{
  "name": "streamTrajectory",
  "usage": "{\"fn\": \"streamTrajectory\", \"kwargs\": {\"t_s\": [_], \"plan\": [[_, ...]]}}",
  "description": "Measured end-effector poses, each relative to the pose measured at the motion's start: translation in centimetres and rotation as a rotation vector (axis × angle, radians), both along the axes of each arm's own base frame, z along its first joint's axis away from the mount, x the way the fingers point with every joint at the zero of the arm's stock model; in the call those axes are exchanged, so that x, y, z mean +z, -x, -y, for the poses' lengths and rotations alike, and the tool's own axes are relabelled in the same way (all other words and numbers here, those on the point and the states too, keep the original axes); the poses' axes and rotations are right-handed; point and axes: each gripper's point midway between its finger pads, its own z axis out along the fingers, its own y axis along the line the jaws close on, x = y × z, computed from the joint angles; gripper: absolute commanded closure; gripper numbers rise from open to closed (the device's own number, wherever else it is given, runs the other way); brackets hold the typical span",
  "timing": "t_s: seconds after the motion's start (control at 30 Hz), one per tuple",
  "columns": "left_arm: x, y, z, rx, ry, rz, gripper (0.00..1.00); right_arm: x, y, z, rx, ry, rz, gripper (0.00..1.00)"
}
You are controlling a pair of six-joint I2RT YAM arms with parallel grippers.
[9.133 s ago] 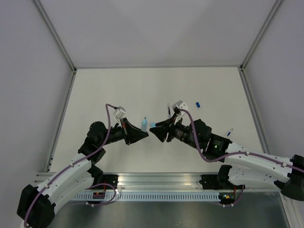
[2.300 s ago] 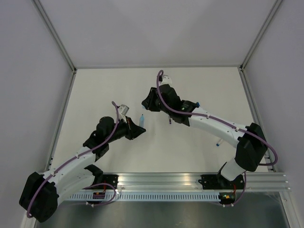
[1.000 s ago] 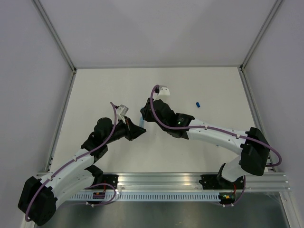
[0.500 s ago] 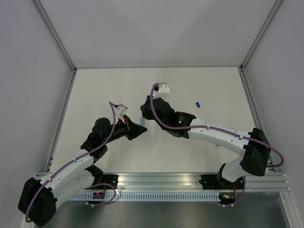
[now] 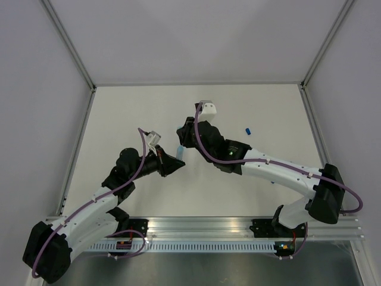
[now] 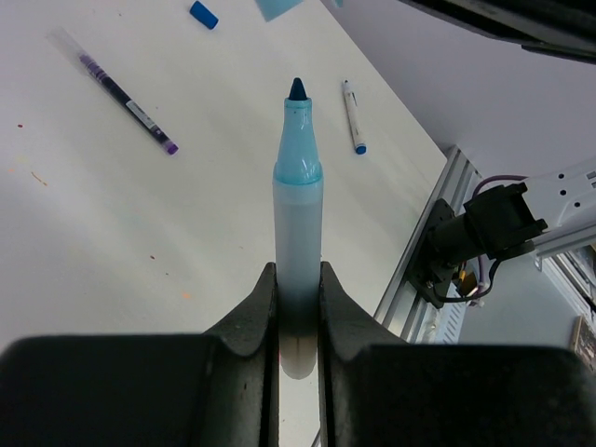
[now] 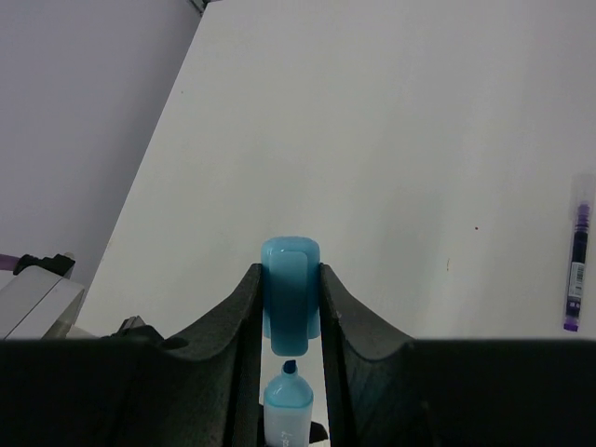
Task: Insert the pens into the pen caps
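Change since half a second ago is small: we see that the right tool (image 5: 181,141) has shifted slightly toward the far edge of the tabletop (image 5: 131,113), still above the left tool (image 5: 172,162) near the middle. In the left wrist view the left tool is clamped on a pale-blue pen (image 6: 298,205). Beyond it lie a slim pen (image 6: 121,88), a white pen (image 6: 352,116) and a dark blue cap (image 6: 203,14). The right wrist view shows what the others do not: the sky-blue cap (image 7: 290,298) clamped in the right tool, its mouth a short way from the pen tip.
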Motion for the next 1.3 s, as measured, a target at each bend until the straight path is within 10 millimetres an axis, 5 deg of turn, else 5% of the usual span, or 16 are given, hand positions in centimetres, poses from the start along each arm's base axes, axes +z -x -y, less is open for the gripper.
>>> {"fn": "streamTrajectory", "kwargs": {"t_s": [0.67,1.3], "plan": [[-0.5,-0.2,-0.2,0.021,-0.013,-0.016,0.98,-2.1,2.2,-0.6,0.064,-0.034,-0.004,1.00],[-0.9,1.0,-0.9,0.022,-0.014,-0.016,0.98,-2.8,4.9,-0.7,-0.066,-0.062,0.113,1.00]]}}
